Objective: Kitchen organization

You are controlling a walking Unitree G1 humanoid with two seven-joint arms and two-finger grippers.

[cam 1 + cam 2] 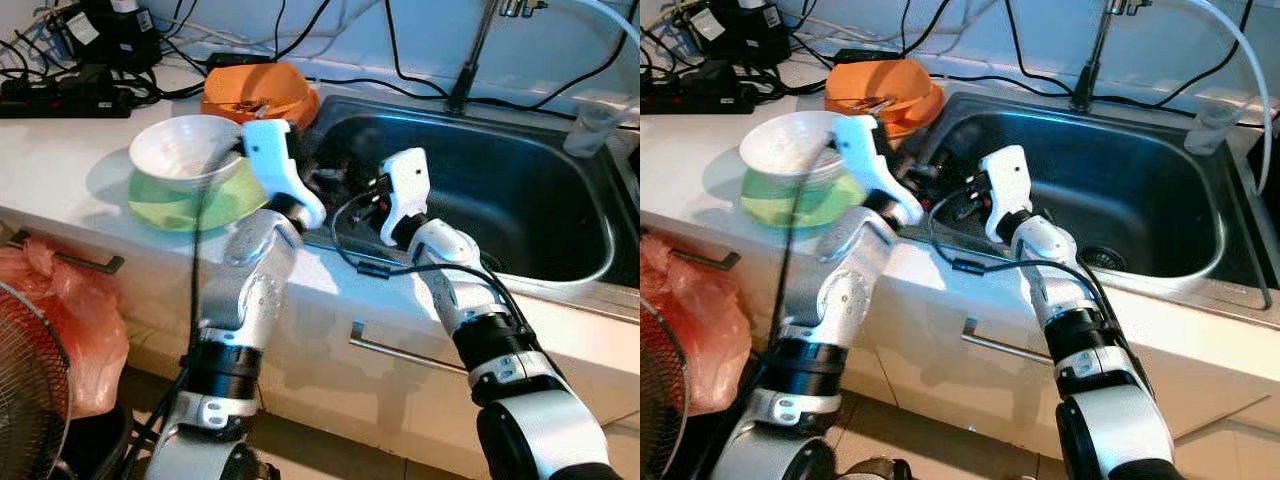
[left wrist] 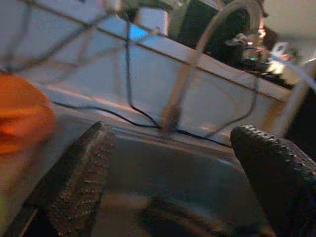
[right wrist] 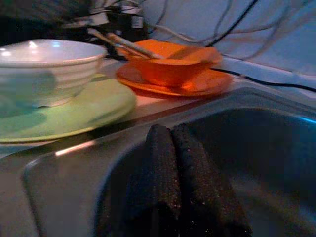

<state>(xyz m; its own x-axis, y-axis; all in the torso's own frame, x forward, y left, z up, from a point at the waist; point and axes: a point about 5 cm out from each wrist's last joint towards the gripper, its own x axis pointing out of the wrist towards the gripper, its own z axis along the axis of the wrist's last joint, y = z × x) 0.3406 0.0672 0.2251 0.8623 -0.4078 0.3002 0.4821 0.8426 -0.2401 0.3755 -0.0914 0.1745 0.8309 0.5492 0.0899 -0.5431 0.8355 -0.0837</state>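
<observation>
A home kitchen — steel sink [image 1: 560, 265] with faucet [image 1: 474, 55], white counter [image 1: 60, 160], stacked dishes [image 1: 190, 175] beside it.

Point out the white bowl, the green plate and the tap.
white bowl [image 1: 185, 152]: left eye view, inner wall.
green plate [image 3: 74, 116]: right wrist view, bare rim beside the bowl.
tap [image 1: 1092, 55]: right eye view, upright pipe.

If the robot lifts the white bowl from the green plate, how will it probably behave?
The white bowl looks glazed and ribbed, so it is probably rigid, rather slippery and breakable if dropped. It only rests on the green plate, so a sideways push would likely slide it instead of tipping it. Its wide rim may suit the open left hand better than the shut right hand.
</observation>
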